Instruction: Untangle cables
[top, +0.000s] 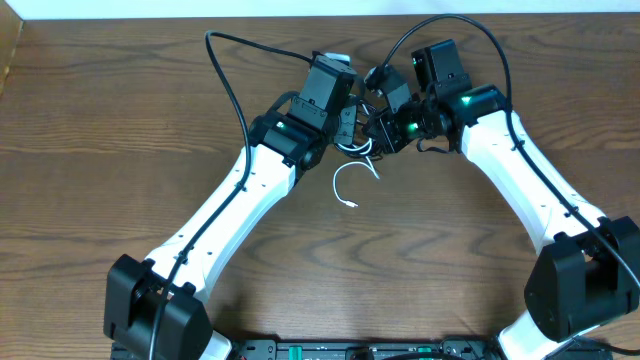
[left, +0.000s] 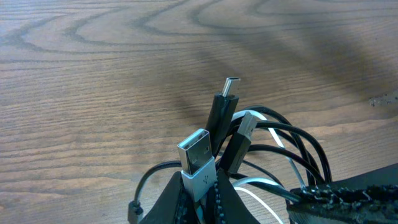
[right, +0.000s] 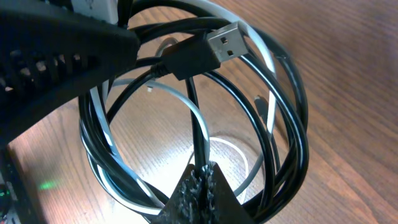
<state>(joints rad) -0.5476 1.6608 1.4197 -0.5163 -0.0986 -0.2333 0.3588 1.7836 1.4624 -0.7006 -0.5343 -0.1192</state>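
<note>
The black and white cables (top: 358, 148) hang as one tangled coil between my two grippers, above the table's far middle. My left gripper (left: 199, 185) is shut on the white cable's flat USB plug (left: 198, 160), which points upward. Behind that plug stand the black cable's plugs (left: 221, 112). My right gripper (right: 203, 180) is shut on a single strand of the black cable (right: 198, 134) at the bottom of the coil. A black USB plug (right: 209, 47) sticks out at the coil's top, and white loops (right: 186, 102) run among the black ones. A white tail (top: 345, 186) droops onto the table.
Both arms (top: 240, 200) reach in from the near edge and meet at the far middle, with the left gripper (right: 56, 56) close against the coil in the right wrist view. Thick black robot wires (top: 235, 80) arc over the wooden table (top: 100, 150).
</note>
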